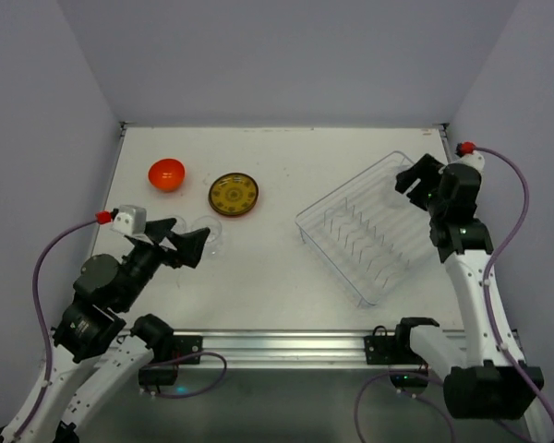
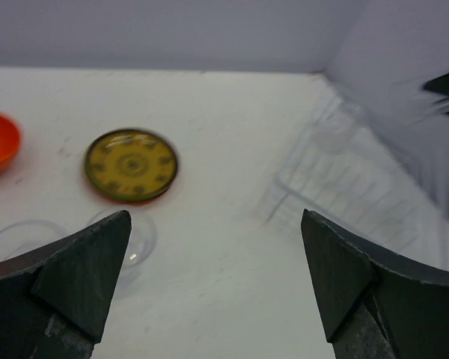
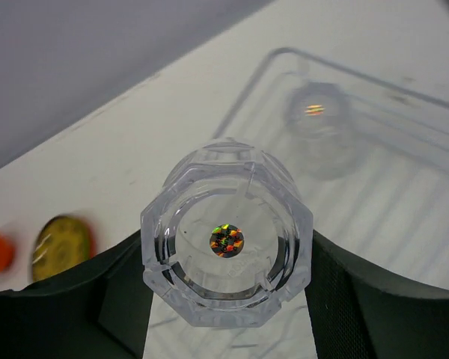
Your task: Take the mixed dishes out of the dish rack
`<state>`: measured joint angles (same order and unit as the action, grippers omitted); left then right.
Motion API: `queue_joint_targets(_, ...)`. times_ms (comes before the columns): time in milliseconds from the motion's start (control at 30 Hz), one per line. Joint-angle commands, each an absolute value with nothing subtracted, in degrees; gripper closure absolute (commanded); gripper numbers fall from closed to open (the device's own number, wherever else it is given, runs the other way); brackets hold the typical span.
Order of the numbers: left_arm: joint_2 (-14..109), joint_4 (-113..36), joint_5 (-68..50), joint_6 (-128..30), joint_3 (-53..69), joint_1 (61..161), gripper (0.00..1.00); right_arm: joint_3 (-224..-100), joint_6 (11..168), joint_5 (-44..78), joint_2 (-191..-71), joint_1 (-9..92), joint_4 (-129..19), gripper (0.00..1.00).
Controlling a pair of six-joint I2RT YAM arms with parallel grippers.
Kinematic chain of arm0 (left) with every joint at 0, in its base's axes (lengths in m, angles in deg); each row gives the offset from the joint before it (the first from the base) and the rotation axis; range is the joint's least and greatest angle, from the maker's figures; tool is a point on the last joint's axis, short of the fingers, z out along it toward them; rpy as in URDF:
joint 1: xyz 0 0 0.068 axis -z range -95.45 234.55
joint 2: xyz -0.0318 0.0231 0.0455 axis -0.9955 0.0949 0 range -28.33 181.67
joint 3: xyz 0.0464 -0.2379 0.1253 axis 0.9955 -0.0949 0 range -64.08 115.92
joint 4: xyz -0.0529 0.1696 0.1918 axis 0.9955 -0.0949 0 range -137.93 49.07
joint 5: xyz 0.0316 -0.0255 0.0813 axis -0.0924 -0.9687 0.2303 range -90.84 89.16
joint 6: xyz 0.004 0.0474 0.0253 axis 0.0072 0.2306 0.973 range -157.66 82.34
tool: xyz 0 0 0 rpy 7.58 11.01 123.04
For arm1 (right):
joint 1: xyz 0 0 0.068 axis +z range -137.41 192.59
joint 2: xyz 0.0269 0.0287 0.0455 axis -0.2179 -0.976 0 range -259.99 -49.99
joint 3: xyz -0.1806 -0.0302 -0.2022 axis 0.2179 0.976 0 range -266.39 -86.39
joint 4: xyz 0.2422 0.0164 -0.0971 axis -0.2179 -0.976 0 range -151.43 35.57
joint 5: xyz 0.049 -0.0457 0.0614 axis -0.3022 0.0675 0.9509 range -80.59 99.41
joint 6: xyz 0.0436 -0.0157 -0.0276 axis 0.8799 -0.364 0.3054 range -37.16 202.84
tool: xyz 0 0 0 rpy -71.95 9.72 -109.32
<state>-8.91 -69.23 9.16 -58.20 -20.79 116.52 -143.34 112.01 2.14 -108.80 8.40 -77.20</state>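
Right gripper (image 1: 408, 179) hangs over the far right corner of the dish rack, its jaws closed partway onto the sides of a clear cup (image 3: 226, 243), which sits squarely between the two fingers. Left gripper (image 1: 177, 245) is spread wide with nothing between its jaws, high over the near left part of the bench.

Pale grey-lilac walls (image 1: 286, 55) close the space on the left, back and right. The white bench (image 1: 286, 152) runs up to all three, and a metal rail (image 1: 286, 343) lines its near edge, where both arm bases are bolted.

The dish rack (image 1: 351, 242) takes up most of the right half. It lies slanted to the bench edges, with its far corner near the right wall and its near corner toward the rail. Rows of thin dividers stand inside it. The right wrist view shows a second cup (image 3: 318, 123) in its far end.

A broad strip of bare white surface lies between the rack and the dishes on the left. The far edge of the bench is also bare along the back wall.

A brown-yellow patterned plate (image 1: 234, 195) lies flat left of centre, well apart from the rack. The orange-red bowl (image 1: 166, 173) sits near it, toward the left wall. Two more clear cups (image 1: 210, 231) (image 1: 163, 226) stand side by side just beyond the left gripper's fingertips.
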Motion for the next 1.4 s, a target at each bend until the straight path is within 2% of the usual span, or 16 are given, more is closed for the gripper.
queue_joint_targets(0,-11.01,-49.43,-13.99,-65.49,-26.06,116.72,0.00,-140.80,112.89,21.40,-101.78,17.76,-70.55,1.00)
queue_joint_targets(33,-10.40,-35.54,-21.59,-72.57,-28.72,116.64,0.00,-136.79,114.90,27.89,-99.67,18.56,-66.86,1.00)
queue_joint_targets(67,-9.35,-28.44,-24.63,-76.73,-31.35,116.72,0.00,-133.79,122.31,41.61,-95.82,19.35,-61.43,1.00)
queue_joint_targets(100,-5.60,-21.58,-27.18,-80.69,-33.82,116.81,0.00,-130.80,126.83,47.32,-94.39,19.79,-47.19,1.00)
queue_joint_targets(133,-2.95,-6.72,-31.56,-88.82,-38.54,116.81,0.00,-125.46,135.31,51.73,-93.33,20.32,-40.44,1.00)
queue_joint_targets(200,4.93,7.08,-33.27,-95.64,-41.91,118.46,0.00,-121.82,139.86,54.93,-91.22,24.00,-25.78,1.00)
queue_joint_targets(233,7.42,15.32,-32.23,-98.02,-42.88,119.87,0.00,-119.81,140.14,54.24,-90.43,25.58,-23.95,1.00)
queue_joint_targets(367,17.08,15.58,-24.15,-91.38,-39.04,133.73,0.00,-116.28,137.42,48.17,-87.08,32.52,-21.93,1.00)
queue_joint_targets(533,24.66,15.23,-20.71,-88.46,-34.82,139.83,0.00,-112.49,138.12,49.05,-86.03,34.38,-17.79,1.00)
queue_joint_targets(633,26.78,16.28,-19.83,-86.80,-33.84,141.33,0.01,-110.65,138.64,50.45,-85.50,34.47,-16.30,1.00)
queue_joint_targets(867,31.52,16.46,-19.56,-86.00,-31.65,142.12,0.15,-109.06,140.41,53.18,-85.24,34.73,-12.42,1.00)
queue_joint_targets(967,32.05,16.46,-19.12,-85.48,-31.47,142.30,0.16,-109.06,139.88,53.35,-84.27,34.65,-13.38,1.00)
queue_joint_targets(1067,31.88,16.37,-18.51,-84.42,-31.38,142.47,0.21,-108.54,139.79,53.97,-84.18,34.65,-13.13,1.00)
queue_joint_targets(1233,30.83,10.92,-16.66,-81.61,-30.58,142.47,0.22,-107.83,137.61,51.25,-81.37,34.65,-16.54,1.00)
queue_joint_targets(1333,30.74,13.02,-17.01,-82.04,-31.12,142.82,0.56,-106.78,138.90,51.24,-81.36,34.65,-14.46,1.00)
queue_joint_targets(1367,31.17,14.16,-17.19,-82.39,-31.20,142.91,0.77,-106.26,139.78,51.16,-81.63,34.65,-11.22,1.00)
